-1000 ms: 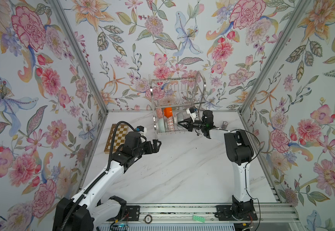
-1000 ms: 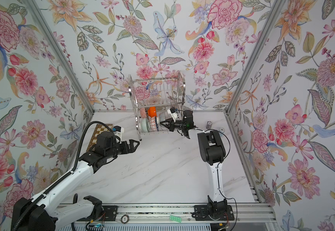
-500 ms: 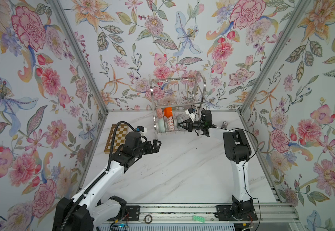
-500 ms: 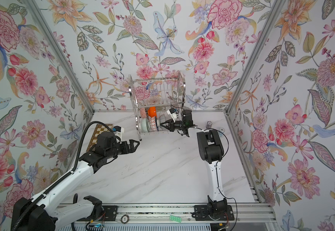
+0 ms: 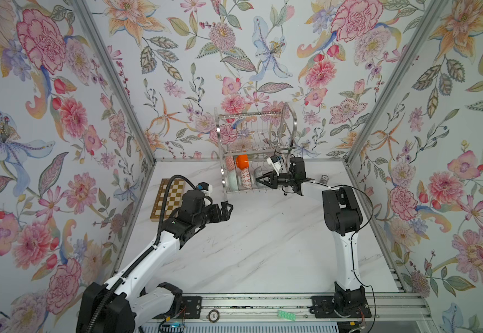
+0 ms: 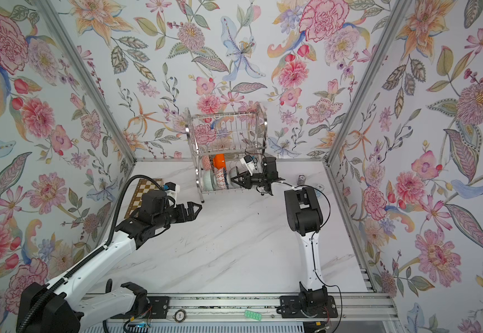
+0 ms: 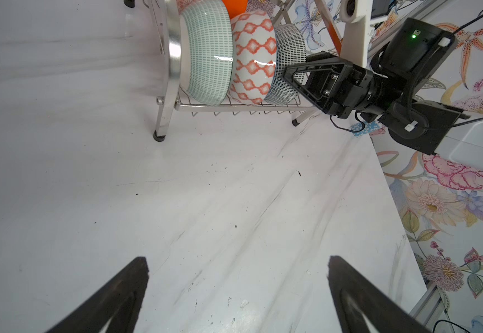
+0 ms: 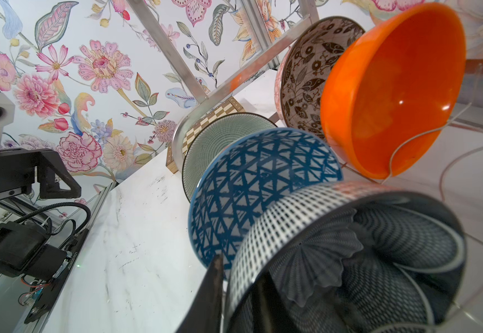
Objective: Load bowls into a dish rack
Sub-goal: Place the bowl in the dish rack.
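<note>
The chrome dish rack (image 5: 256, 135) (image 6: 225, 129) stands at the back wall. Its lower tier holds the bowls on edge: orange (image 8: 393, 95), black-and-white floral (image 8: 306, 75), mint green (image 7: 205, 52), blue with white triangles (image 8: 248, 196) and dark navy (image 8: 364, 259). My right gripper (image 5: 259, 180) (image 8: 238, 271) reaches into the lower tier from the right. Its jaws straddle the navy bowl's rim, one finger inside and one outside. A thin gap shows at the outer finger, so it is slightly open. My left gripper (image 5: 228, 209) (image 7: 237, 262) hovers open and empty over the table in front of the rack.
A brown-and-cream chessboard (image 5: 168, 199) lies left of the rack by the left wall. A small patterned cylinder (image 5: 324, 178) stands right of the rack behind my right arm. Floral walls close in on three sides.
The right gripper has stayed at the rack's lower tier, shifting only slightly. The left arm has not moved.
</note>
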You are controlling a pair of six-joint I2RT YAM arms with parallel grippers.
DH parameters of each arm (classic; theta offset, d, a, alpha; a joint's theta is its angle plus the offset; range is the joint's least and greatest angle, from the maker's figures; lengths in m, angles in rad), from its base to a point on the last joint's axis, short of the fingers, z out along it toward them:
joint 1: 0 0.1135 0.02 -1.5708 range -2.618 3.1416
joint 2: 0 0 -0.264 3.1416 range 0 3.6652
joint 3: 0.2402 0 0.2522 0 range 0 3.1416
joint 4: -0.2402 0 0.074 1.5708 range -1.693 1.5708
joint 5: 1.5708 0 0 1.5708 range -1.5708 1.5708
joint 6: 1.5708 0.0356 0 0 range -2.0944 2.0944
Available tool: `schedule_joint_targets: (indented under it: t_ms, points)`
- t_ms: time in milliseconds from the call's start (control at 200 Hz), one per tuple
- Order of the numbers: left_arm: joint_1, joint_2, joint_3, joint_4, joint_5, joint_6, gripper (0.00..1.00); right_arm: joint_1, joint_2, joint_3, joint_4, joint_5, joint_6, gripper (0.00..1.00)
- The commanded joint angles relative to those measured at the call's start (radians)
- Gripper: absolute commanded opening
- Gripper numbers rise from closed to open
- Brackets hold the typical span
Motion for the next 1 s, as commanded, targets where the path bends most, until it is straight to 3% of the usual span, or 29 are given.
schedule_joint_targets:
  t_ms: [0, 616, 851, 896, 996]
  points:
    - [-0.011, 0.006, -0.002, -0.012, -0.005, -0.008, 0.99, 0.0, 0.01, 0.014, -0.008, -0.001, -0.025, 0.24]
    - [-0.017, -0.014, -0.004, -0.016, -0.022, 0.004, 0.99, -0.003, -0.076, -0.126, 0.219, 0.068, 0.066, 0.55]
    - [-0.017, -0.038, -0.015, -0.018, -0.049, 0.018, 0.99, -0.003, -0.119, -0.226, 0.364, 0.14, 0.121, 0.78]
    - [-0.017, -0.045, -0.02, -0.019, -0.06, 0.023, 0.99, -0.002, -0.128, -0.252, 0.411, 0.156, 0.133, 0.98]
    - [-0.017, -0.069, -0.025, -0.029, -0.096, 0.047, 0.99, -0.002, -0.14, -0.296, 0.477, 0.182, 0.16, 0.98]
